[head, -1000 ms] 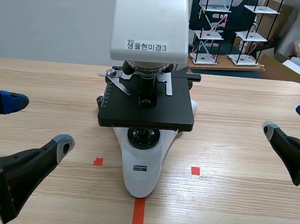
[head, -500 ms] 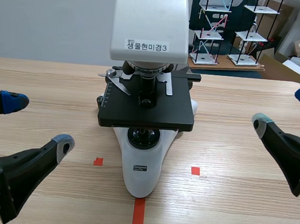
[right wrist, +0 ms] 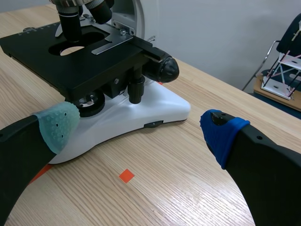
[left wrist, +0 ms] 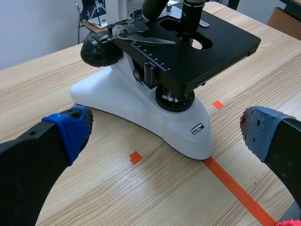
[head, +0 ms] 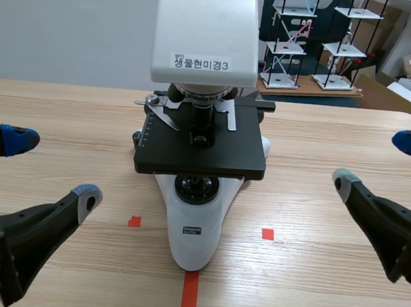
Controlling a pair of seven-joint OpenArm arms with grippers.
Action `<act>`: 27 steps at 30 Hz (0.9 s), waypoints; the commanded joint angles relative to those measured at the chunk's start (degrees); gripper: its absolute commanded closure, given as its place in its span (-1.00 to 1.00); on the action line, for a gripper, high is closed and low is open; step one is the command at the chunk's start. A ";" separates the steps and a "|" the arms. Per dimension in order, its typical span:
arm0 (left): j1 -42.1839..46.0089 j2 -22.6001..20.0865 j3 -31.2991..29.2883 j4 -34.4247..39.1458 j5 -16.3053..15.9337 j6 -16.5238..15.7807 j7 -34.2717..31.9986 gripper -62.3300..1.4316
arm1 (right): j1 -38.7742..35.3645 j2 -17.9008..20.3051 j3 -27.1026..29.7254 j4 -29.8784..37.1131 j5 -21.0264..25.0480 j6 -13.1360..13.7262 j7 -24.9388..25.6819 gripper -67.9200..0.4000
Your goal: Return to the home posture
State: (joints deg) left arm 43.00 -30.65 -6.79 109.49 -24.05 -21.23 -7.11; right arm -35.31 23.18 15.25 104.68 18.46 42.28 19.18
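Since both arms sit low at the near sides of the bench (head: 324, 276) with nothing held, the return to the home posture looks nearly or wholly done; whether any small settling remains cannot be judged from these views.

At the left, the left gripper (head: 53, 168) is released. Its fingers are spread wide, one blue pad and one grey pad pointing toward the middle, well apart from anything.

Between the arms stands the microscope (head: 200, 153), upright and centred on the bench, touched by neither arm. Its white foot rests at the far end of the orange-red tape line (head: 189, 298). The black stage (head: 242, 146) sits level above it, with metal clips on top and an objective over the opening. The large white head carries a printed label (head: 201, 63). Black focus knobs show on both sides in the wrist views.

At the right, the right gripper (head: 378, 161) is likewise released and empty. Its pads are spread wide and it is clear of the microscope.
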 commanded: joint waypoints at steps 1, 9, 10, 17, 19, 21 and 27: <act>-0.02 0.02 -0.31 0.92 -0.35 -0.13 -0.79 -1.00 | -0.24 0.15 -0.35 1.07 0.85 0.44 1.05 -0.67; -0.02 0.02 -0.31 0.92 -0.35 -0.13 -0.79 -1.00 | -0.22 0.15 -1.20 1.07 0.31 0.44 1.05 -0.67; -0.02 0.02 -0.31 0.92 -0.35 -0.13 -0.79 -1.00 | -0.22 0.15 -1.20 1.07 0.07 0.44 1.05 -0.67; -0.02 0.02 -0.31 0.92 -0.35 -0.13 -0.79 -1.00 | -0.22 0.15 -1.20 1.07 -0.07 0.44 1.05 -0.67; -0.02 0.02 -0.31 0.92 -0.35 -0.13 -0.79 -1.00 | -0.22 0.15 -1.20 1.07 -0.07 0.44 1.05 -0.67; -0.02 0.02 -0.31 0.92 -0.35 -0.13 -0.79 -1.00 | -0.22 0.15 -1.20 1.07 -0.07 0.44 1.05 -0.67; -0.02 0.02 -0.31 0.92 -0.35 -0.13 -0.79 -1.00 | -0.20 0.15 -1.20 1.07 -0.24 0.44 1.05 -0.67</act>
State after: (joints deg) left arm 43.00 -30.65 -6.79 109.49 -24.05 -21.23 -7.11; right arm -35.29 23.18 14.00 104.68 17.41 42.28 19.18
